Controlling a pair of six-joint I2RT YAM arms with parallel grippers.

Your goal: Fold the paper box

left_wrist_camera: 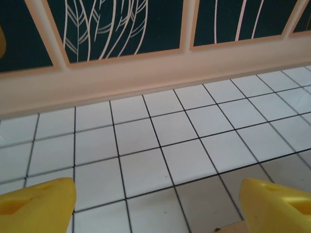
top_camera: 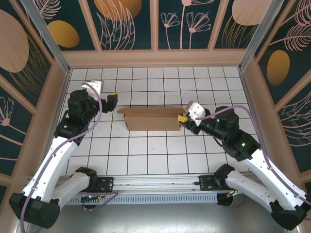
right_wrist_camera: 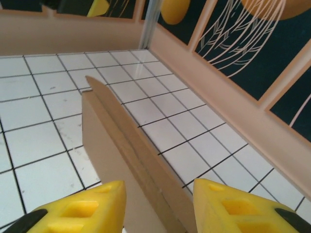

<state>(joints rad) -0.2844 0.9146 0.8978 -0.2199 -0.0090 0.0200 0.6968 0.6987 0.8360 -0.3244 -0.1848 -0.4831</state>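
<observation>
Top view, arm bases: nearest to us, the metal rail [top_camera: 155, 187] at the surface's near edge carries both arms.
Top view, surface: we see a white tiled surface [top_camera: 146, 160] with black grout lines, walled by patterned panels.
Top view, box: the plain brown cardboard paper box [top_camera: 150, 121] lies mid-surface between the two arms as a long, narrow rectangle. A darker strip runs along its far side and a pointed tab juts out at its left end.
Top view, left hand: the left hand [top_camera: 112, 99] sits just beside the box's left end, apart from it.
Top view, right hand: the right hand [top_camera: 182, 119] is at the box's right end.
Left wrist, hand: the left hand [left_wrist_camera: 155, 208] stands wide open, with bare tiles between its yellow fingertips [left_wrist_camera: 39, 204]. It holds nothing.
Right wrist, hand: the right hand [right_wrist_camera: 158, 204] is part open, its yellow fingers [right_wrist_camera: 87, 208] either side of the cardboard, not pinching it as far as we can tell.
Right wrist, box: the paper box [right_wrist_camera: 112, 141] runs away from the fingers, a broad panel with a narrower strip creased along it.
Progress: we judge the main folds made, since the box reads as a box, not a spread sheet.
Left to do: we think the jutting tab and far strip need tucking. We cannot tell whether the lid is seated.
</observation>
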